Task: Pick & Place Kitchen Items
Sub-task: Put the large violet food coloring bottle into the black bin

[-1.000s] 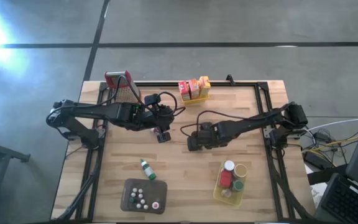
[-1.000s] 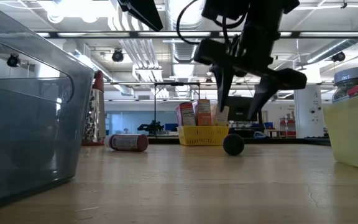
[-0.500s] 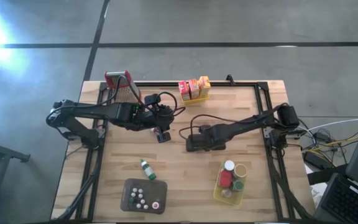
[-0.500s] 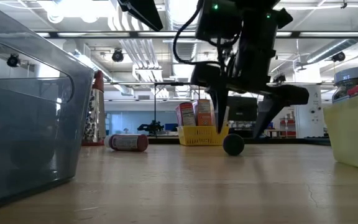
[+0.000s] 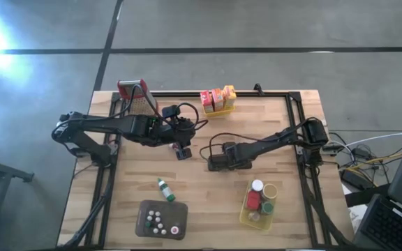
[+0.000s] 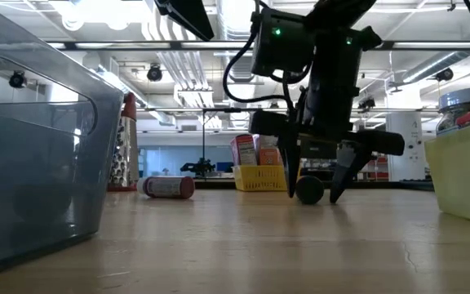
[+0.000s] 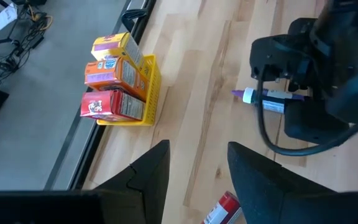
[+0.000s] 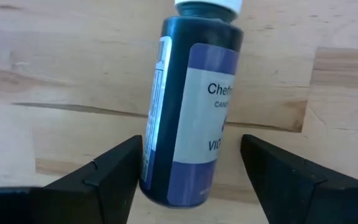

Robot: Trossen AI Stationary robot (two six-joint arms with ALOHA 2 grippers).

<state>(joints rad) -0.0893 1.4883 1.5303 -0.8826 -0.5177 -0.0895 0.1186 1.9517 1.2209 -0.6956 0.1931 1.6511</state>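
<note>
While it lies on its side near the middle of the worktop (image 5: 208, 188), the violet bottle (image 8: 191, 118) sits between the two fingers (image 8: 95, 180) of the right hand (image 5: 213, 162), with a clear gap on only one side, so nothing grips it yet. Judging by its looks, it is a small, light plastic bottle with a smooth label: stiff enough to squeeze, but round and likely to roll or slip. Closing across the body at the label, not at the white cap, looks safest. The right hand stands wide, lowered almost to the wood, fingers pointing down astride the bottle, its arm reaching in low from the worktop's right edge.

Beyond the bottle, toward the far edge, a yellow basket (image 7: 149, 93) holds three boxes (image 7: 114, 78). The left hand (image 5: 182, 151) hovers left of the bottle, fingers part open and holding nothing, with a red-capped bottle (image 7: 221, 208) lying below it. Nearer the front edge lie a green-capped bottle (image 5: 164, 189), a grey tray (image 5: 145, 211) of small bottles, and a second basket (image 5: 246, 213) with jars. The grater (image 5: 137, 96) stands at the far left corner.
</note>
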